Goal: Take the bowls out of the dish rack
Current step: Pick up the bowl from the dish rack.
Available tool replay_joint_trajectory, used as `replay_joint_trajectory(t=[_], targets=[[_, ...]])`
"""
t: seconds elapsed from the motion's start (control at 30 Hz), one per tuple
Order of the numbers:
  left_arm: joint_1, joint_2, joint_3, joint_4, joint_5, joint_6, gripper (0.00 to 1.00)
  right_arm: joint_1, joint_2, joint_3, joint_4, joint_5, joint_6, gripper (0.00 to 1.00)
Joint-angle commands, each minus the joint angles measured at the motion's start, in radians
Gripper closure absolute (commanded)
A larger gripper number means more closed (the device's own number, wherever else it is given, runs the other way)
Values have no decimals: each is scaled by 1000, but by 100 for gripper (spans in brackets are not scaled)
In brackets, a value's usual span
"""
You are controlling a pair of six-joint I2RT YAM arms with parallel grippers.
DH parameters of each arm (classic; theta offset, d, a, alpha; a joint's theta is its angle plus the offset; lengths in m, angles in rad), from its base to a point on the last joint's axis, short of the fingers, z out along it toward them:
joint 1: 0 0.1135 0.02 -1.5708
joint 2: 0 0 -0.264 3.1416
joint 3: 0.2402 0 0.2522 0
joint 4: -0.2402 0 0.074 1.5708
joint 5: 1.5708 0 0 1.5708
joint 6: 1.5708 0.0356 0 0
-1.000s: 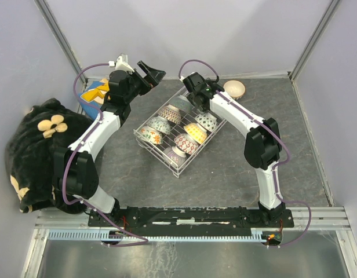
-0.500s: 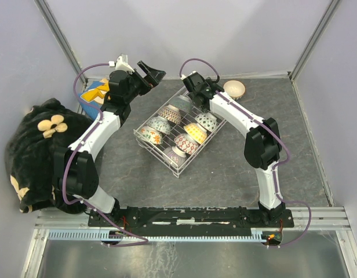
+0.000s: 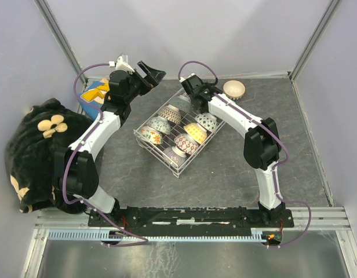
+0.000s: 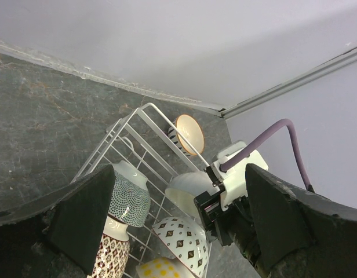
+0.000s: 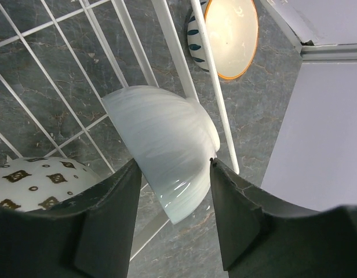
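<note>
**Slip risk on pale bowl**

Right end effector [image 5: 172, 168] straddles the pale bowl [image 5: 161, 133] in the dish rack's [image 5: 168, 40] far corner; can't tell if it's clamped. The glazed curved wall could squirt out, or the rim could snag wire on lift. Left end effector [image 4: 178, 194] is wide apart, empty.

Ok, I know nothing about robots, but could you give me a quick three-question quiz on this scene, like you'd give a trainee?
1. True or false: the left gripper is holding a bowl.
2. Relative to the white wire dish rack, the orange-rimmed ceramic bowl sits: A inside it; B outside it, on the grey table; C balanced on its rim.
3. Which arm's gripper has a finger on either side of the plain pale glossy bowl?

Key: 1 false, its jaws are wide open and empty. 2 B. 3 the right gripper.
</note>
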State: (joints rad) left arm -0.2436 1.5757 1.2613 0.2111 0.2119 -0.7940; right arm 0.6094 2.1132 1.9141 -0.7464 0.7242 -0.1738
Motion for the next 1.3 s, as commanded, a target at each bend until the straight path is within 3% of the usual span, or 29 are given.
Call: replay_joint_trajectory(t=[0.0, 0.77, 1.27], targets=[[4, -1, 22, 42, 14, 5, 1, -6, -49, -8, 45, 86, -17, 43], [4, -10, 17, 45, 18, 1, 1, -7, -48, -64, 123, 204, -66, 68], [4, -20, 6, 59, 21, -2, 1, -8, -83, -278, 460, 309, -232, 69]])
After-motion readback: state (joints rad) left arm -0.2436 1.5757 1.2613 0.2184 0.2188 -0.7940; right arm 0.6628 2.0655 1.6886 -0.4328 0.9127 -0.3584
